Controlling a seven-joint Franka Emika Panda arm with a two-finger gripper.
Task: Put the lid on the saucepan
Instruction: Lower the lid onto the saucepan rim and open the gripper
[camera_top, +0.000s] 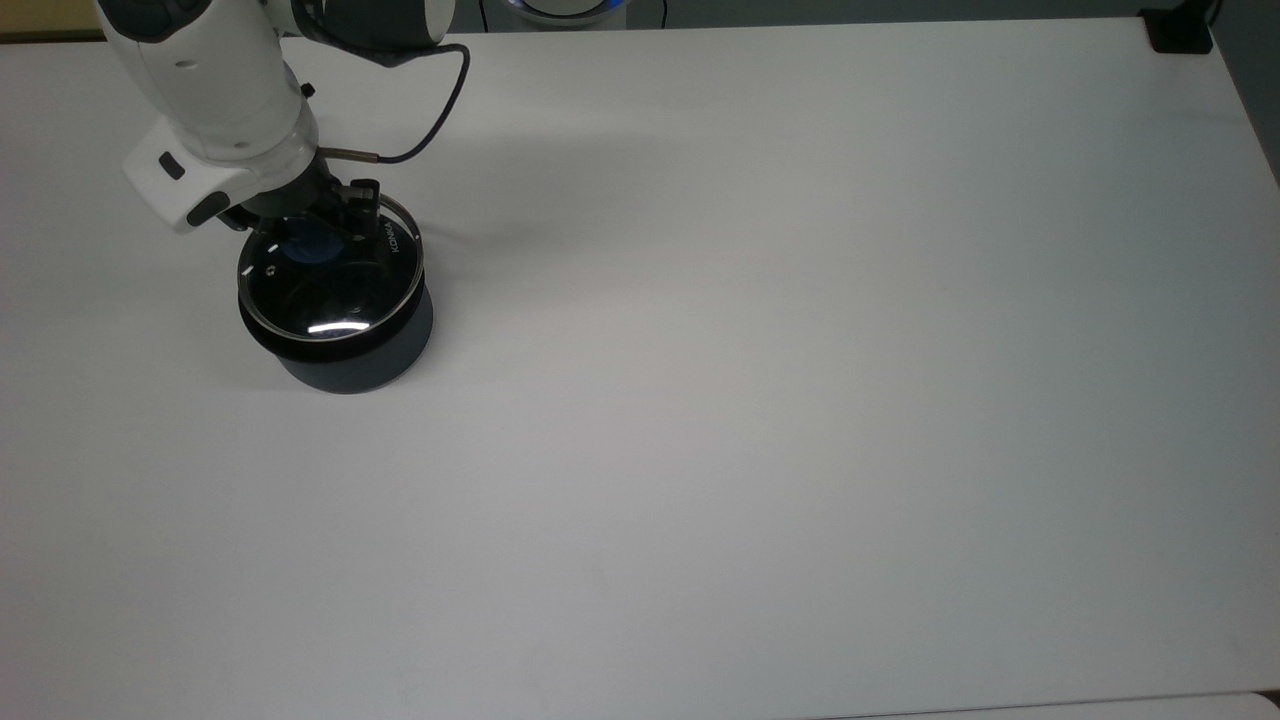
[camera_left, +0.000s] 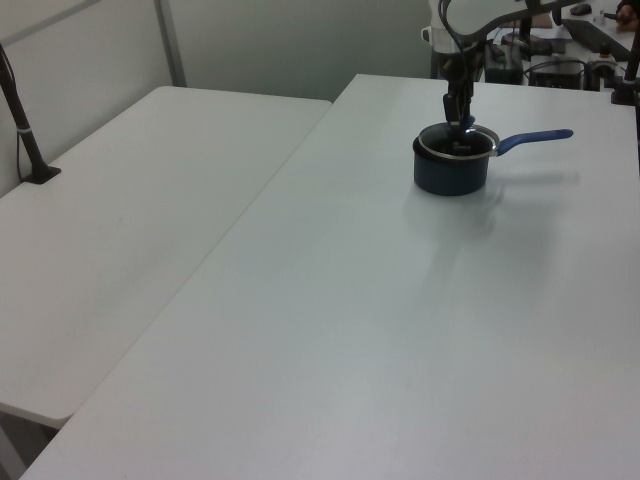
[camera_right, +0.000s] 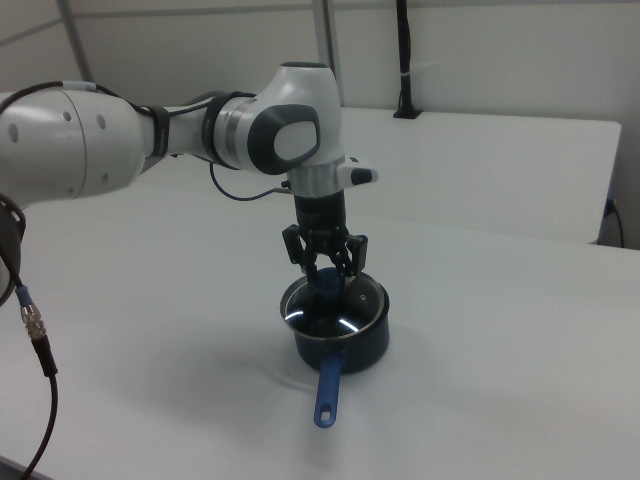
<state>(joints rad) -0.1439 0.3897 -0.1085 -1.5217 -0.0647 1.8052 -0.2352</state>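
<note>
The gripper (camera_right: 327, 277) is clamped on the lid's (camera_top: 335, 290) blue knob, right over the saucepan (camera_top: 350, 355). Glass looks slick and breakable, so the knob's probably the safest hold.

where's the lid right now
The lid sits over the mouth of the saucepan at the top view's upper left, with the gripper at its blue knob.
</note>
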